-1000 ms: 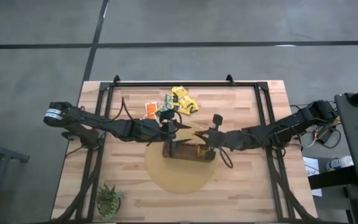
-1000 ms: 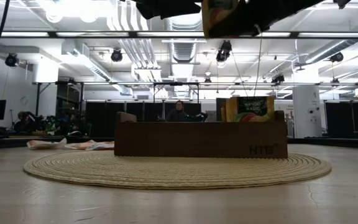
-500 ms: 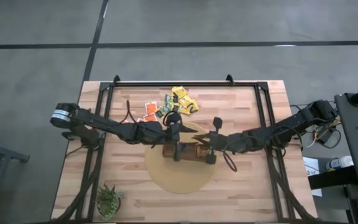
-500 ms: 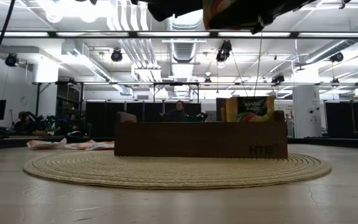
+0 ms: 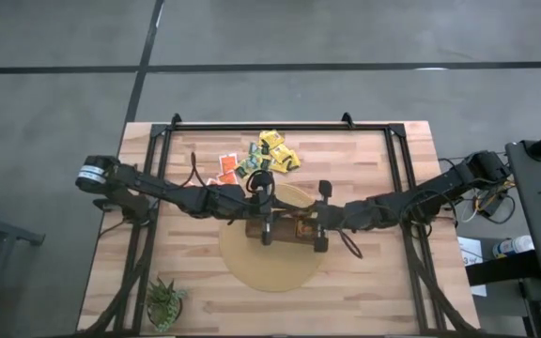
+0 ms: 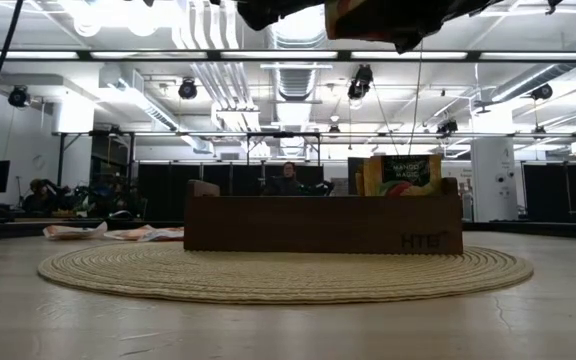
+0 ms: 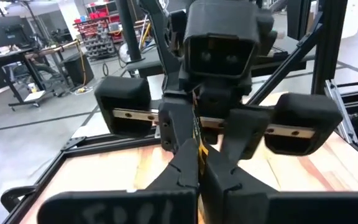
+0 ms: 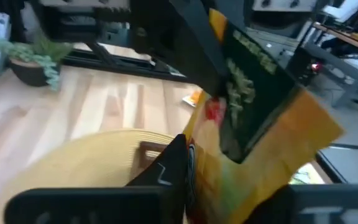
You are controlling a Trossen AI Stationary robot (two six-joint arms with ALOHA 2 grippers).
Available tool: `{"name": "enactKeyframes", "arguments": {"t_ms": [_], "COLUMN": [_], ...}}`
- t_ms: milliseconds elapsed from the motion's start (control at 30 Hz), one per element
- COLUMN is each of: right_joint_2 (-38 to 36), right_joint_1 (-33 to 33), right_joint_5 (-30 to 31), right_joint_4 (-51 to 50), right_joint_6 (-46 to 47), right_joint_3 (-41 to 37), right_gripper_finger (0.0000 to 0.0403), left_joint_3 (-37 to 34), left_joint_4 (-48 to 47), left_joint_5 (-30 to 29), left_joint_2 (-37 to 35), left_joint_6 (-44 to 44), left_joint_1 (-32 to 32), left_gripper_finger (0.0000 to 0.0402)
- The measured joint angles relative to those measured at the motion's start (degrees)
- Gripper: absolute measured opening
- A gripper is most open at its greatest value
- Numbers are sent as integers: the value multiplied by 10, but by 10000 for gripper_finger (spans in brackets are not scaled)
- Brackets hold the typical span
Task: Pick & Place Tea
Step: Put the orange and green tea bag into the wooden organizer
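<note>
We see both grippers meeting above the brown box (image 5: 287,228) on the round woven mat (image 5: 272,268) — the left gripper (image 5: 267,210) has its fingers pressed together on a dark green-and-orange tea sachet (image 8: 253,118), which the right gripper (image 5: 319,218) is letting go of. Sachets stand upright in the box's end compartment (image 6: 400,176). Farther back, loose sachets (image 5: 256,160) litter the table (image 5: 364,291), whose front is open but for a potted plant (image 5: 164,302).

Tea sachets (image 5: 269,155) scattered on table (orange, yellow, dark green); several upright in box.
</note>
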Motion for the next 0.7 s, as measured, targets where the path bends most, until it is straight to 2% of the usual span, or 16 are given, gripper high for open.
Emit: {"name": "enactKeyframes", "arguments": {"t_ms": [300,567,700], "right_joint_2": [0,0,0], "right_joint_1": [0,0,0], "right_joint_5": [2,2,2], "right_joint_4": [-3,-81,-112], "right_joint_6": [-1,28,43], "right_joint_3": [3,3,3], "right_gripper_finger": [112,193,226], "left_joint_3": [2,36,40], "left_joint_4": [-33,-193,-240], "left_joint_5": [-3,-4,-4], "left_joint_2": [0,0,0], "left_joint_6": [2,7,-6], "left_joint_1": [0,0,1], "left_gripper_finger": [1,0,0]}}
